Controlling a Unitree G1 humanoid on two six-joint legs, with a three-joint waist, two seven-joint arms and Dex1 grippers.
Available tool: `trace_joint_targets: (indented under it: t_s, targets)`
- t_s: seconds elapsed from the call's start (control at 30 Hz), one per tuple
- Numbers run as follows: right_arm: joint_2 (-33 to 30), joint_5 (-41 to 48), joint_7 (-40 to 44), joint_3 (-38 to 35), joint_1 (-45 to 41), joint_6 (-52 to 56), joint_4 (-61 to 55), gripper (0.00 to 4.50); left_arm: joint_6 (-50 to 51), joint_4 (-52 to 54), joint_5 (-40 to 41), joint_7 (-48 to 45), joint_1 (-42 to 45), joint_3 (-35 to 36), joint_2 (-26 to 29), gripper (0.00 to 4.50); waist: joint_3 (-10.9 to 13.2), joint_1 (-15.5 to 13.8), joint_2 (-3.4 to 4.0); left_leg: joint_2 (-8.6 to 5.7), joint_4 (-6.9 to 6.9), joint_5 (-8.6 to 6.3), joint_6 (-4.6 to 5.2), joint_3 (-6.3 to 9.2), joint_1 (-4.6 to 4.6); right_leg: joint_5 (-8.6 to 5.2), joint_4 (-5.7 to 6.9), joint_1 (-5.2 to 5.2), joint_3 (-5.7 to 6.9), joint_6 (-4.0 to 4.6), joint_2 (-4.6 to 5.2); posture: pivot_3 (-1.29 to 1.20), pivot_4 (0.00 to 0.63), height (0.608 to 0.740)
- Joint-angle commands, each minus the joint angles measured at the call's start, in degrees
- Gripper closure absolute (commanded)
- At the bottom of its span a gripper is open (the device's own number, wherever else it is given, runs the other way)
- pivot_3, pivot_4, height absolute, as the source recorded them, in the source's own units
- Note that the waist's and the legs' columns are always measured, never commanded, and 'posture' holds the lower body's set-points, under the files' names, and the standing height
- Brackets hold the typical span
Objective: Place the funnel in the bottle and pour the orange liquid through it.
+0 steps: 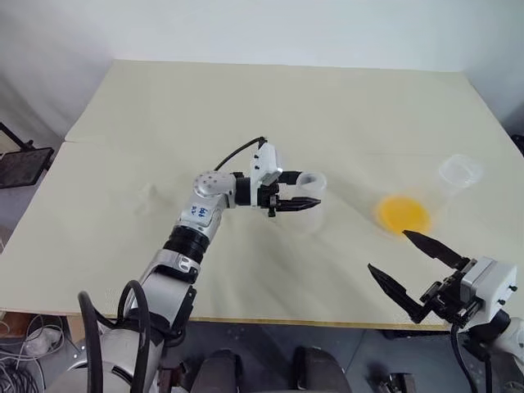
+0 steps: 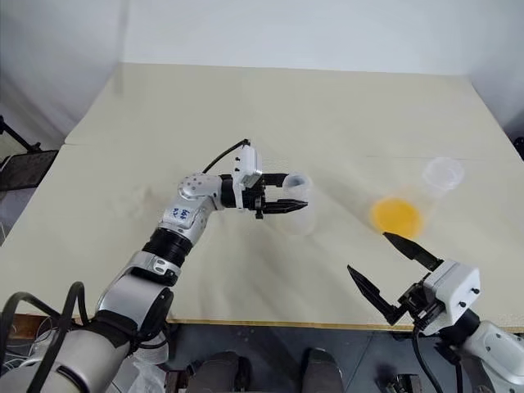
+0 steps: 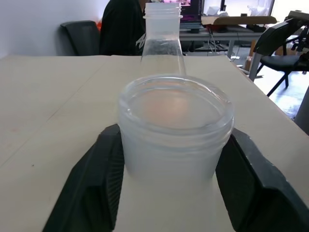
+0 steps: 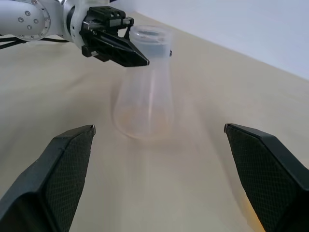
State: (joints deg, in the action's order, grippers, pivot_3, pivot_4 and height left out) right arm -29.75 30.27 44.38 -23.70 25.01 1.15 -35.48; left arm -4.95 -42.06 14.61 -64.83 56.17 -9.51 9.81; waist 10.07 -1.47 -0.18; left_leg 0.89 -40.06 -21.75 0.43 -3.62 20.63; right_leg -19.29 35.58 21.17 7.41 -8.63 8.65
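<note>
The bottle [image 1: 310,210], clear and empty, stands at mid-table. My left gripper [image 1: 307,188] reaches level from the left and is open. Its fingers [image 3: 96,183] lie close on either side of the bottle's mouth. A thick clear rim [image 3: 176,104] tops that mouth; it may be the funnel seated there, but I cannot tell it from the bottle's own rim. The orange liquid [image 1: 403,214] is a round patch in the base of a second clear flask [image 1: 458,170] to the right. Near the table's front edge, my right gripper [image 1: 389,250] is open and empty, just in front of that flask.
The cream table [image 1: 246,106] runs wide behind both flasks. A faint clear smudge [image 1: 147,195] lies on it to the left of my left arm. Off the table's left edge sits a dark object [image 1: 23,164]. The front edge [image 1: 270,321] is close to my right gripper.
</note>
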Motion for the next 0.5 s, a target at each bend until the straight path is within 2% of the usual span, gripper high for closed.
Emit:
trace_joint_targets:
  t_s: [0.03, 0.1, 0.27, 0.5]
  targets:
    - [0.36, 0.0, -0.64, 0.37, -0.75, -1.22, -1.24, 0.0, -0.58, -1.06, -1.36, 0.38, 2.5, 1.17, 0.41, 0.62, 0.0, 0.0, 0.0, 0.0, 0.01, 0.0, 0.0, 0.01, 0.0, 0.0, 0.0, 0.0, 0.01, 0.0, 0.0, 0.0, 0.15, 0.74]
    - [0.26, -0.14, -0.8, 0.91, -1.4, -1.18, -0.89, 0.0, -0.39, -1.91, -1.49, 0.16, 3.0, 1.58, 0.46, 0.03, 0.0, 0.0, 0.0, 0.0, 0.01, 0.0, 0.0, 0.02, 0.0, 0.0, 0.0, 0.01, 0.02, 0.0, 0.0, 0.0, 0.15, 0.74]
    - [-0.18, -0.43, -0.47, 2.06, -3.58, -0.95, 0.54, 0.0, 5.42, -0.75, 0.24, -0.62, 2.44, 3.15, 0.0, 0.03, 0.0, 0.03, 0.0, 0.0, 0.01, 0.0, 0.0, 0.03, 0.01, 0.0, 0.01, 0.01, 0.04, 0.0, 0.0, 0.0, 0.15, 0.74]
    - [-0.7, -0.37, 0.28, 2.97, -5.23, -0.93, 1.86, 0.0, 9.58, 0.57, -0.15, -1.37, 0.96, 4.69, 2.91, 0.03, 0.0, 0.09, 0.0, 0.0, 0.01, 0.0, 0.0, 0.04, 0.01, 0.0, 0.04, 0.02, 0.04, 0.0, 0.0, 0.0, 0.15, 0.74]
